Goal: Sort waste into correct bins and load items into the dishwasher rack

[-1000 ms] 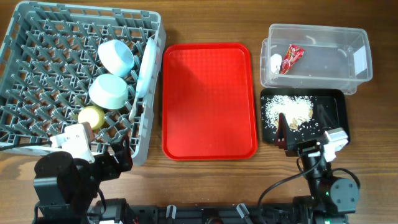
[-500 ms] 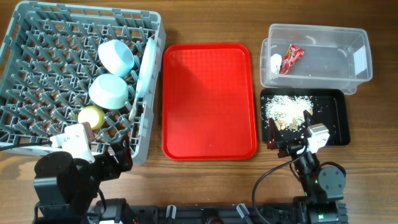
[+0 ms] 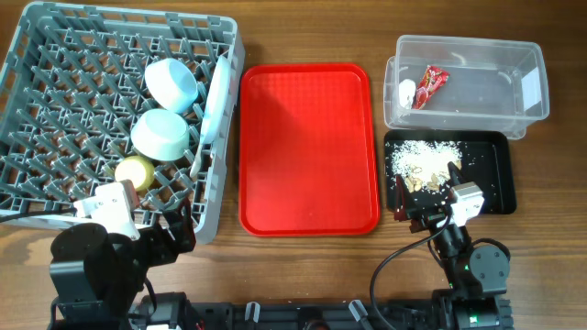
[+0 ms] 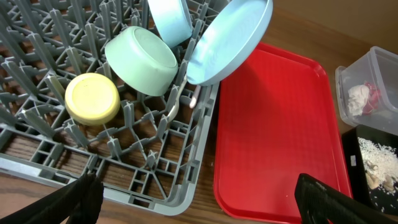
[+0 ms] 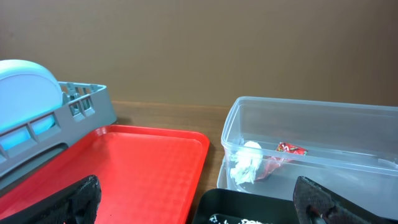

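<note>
Seen from overhead, the dishwasher rack [image 3: 37, 55] fills the 10 o'clock corner of the desk [image 3: 303, 27]. Along its 3 o'clock side the pale plate [image 3: 217, 96] stands on edge, tilted against the pegs. Just at 9 o'clock of the plate, the light blue bowl [image 3: 171, 84] lies on its side. The light green bowl [image 3: 160, 134] sits at 6 o'clock of the blue one, also tipped. At 7 o'clock of the green bowl is the yellow cup [image 3: 135, 171], mouth down. A white cutlery handle [image 4: 173, 106] pokes between the pegs under the plate; whether it is spoon or fork I cannot tell.

The flat red tray [image 3: 309, 147] lies at the centre. At 2 o'clock the clear tub [image 3: 477, 105] holds the red wrapper [image 3: 431, 84] and the white scrap [image 3: 407, 89], which lie close together at its 9 o'clock end. Directly at 6 o'clock of the tub, the black tray [image 3: 495, 170] carries the rice-like crumbs [image 3: 422, 163] in its 9 o'clock half.

The left tool [image 4: 198, 183] hangs at 7 o'clock over the rack's near corner, jaws wide, holding nothing. The right tool [image 5: 196, 186] sits at 5 o'clock over the black tray's near edge, jaws wide and empty.
</note>
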